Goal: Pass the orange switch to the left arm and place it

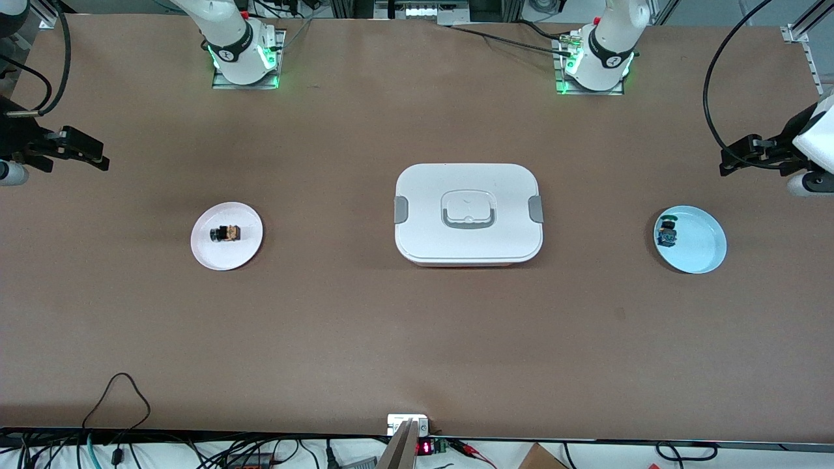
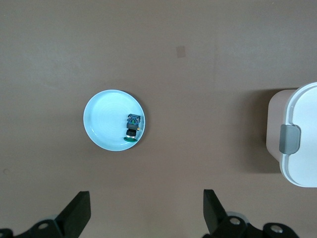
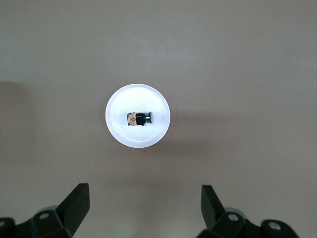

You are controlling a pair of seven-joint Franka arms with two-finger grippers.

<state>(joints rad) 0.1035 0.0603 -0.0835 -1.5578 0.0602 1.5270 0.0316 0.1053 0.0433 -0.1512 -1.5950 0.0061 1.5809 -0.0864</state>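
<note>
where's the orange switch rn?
The orange switch lies on its side on the white plate, toward the right arm's end of the table, level with the box at the table's middle. Neither claw touches it.

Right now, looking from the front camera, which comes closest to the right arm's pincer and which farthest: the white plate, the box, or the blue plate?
1. The white plate, at the right arm's end, closest to the right pincer.
2. The box, mid-table.
3. The blue plate, at the left arm's end, farthest.
</note>
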